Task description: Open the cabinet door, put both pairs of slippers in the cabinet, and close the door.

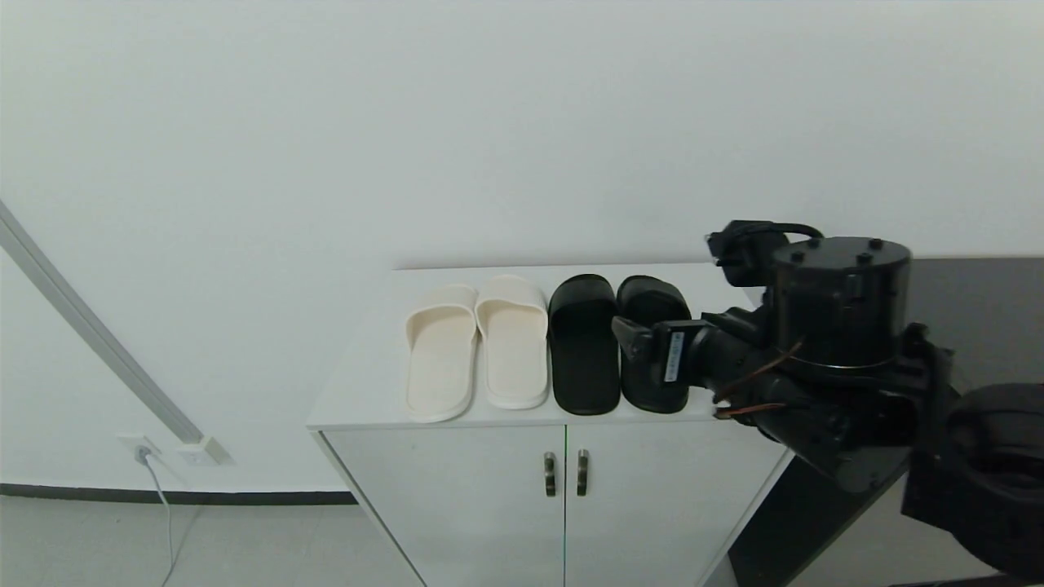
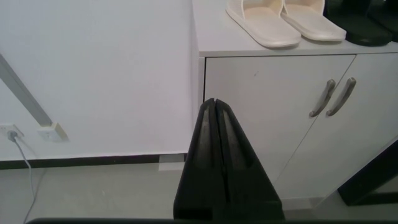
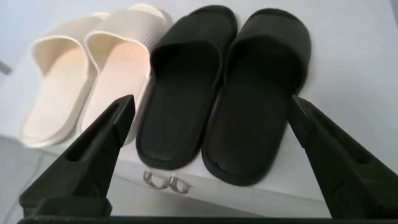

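The white cabinet (image 1: 457,489) has both doors shut, with two metal handles (image 1: 565,474) at the centre seam. On its top lie a cream pair of slippers (image 1: 477,349) and a black pair of slippers (image 1: 616,342), side by side. My right gripper (image 1: 634,338) hovers just above the black pair (image 3: 217,99), open, its fingers (image 3: 93,168) spread wider than both black slippers with nothing held. My left gripper (image 2: 215,109) is shut and empty, low in front of the cabinet's left door (image 2: 261,106), left of the handles (image 2: 333,97).
A white wall stands behind the cabinet. To the left a sloping grey strip (image 1: 90,330) runs down to a wall socket with a cable (image 1: 151,465). A dark surface (image 1: 979,310) adjoins the cabinet on the right. Open floor lies left of the cabinet.
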### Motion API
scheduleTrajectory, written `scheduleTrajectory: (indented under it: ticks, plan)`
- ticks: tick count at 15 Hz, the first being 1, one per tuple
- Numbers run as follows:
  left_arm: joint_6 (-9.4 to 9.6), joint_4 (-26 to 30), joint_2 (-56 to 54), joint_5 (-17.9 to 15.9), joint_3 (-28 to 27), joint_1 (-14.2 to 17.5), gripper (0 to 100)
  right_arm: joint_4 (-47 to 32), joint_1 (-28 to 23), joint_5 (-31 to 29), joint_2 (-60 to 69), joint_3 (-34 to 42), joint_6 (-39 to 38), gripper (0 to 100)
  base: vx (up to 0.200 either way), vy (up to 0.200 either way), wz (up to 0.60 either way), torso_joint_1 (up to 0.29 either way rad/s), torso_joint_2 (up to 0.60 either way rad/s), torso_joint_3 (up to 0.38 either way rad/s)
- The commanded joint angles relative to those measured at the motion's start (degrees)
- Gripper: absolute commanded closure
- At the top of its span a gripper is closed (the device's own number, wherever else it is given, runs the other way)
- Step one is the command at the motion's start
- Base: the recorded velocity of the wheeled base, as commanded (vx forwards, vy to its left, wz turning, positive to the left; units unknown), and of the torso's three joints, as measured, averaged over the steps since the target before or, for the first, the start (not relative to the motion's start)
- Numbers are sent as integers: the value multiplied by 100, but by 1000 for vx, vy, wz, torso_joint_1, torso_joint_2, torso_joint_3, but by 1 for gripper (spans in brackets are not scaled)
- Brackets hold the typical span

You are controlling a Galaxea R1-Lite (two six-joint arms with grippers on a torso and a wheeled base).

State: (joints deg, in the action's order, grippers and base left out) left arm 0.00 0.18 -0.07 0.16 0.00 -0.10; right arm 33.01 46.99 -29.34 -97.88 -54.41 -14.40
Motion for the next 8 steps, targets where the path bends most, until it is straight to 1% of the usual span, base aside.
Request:
scheduleTrajectory:
  ticks: [1,5,8]
  plan:
    - [0,-1,7,2,0,1,100,-260,64,-388,-777,-668,7,0,0,0,0,0,0,0]
    - [0,-1,7,2,0,1,100,-287,-85,-950,-1550,-1336,7,0,0,0,0,0,0,0]
    - [0,-1,7,2,0,1,100,-278,-243,-994,-1998,-1749,7,0,0,0,0,0,0,0]
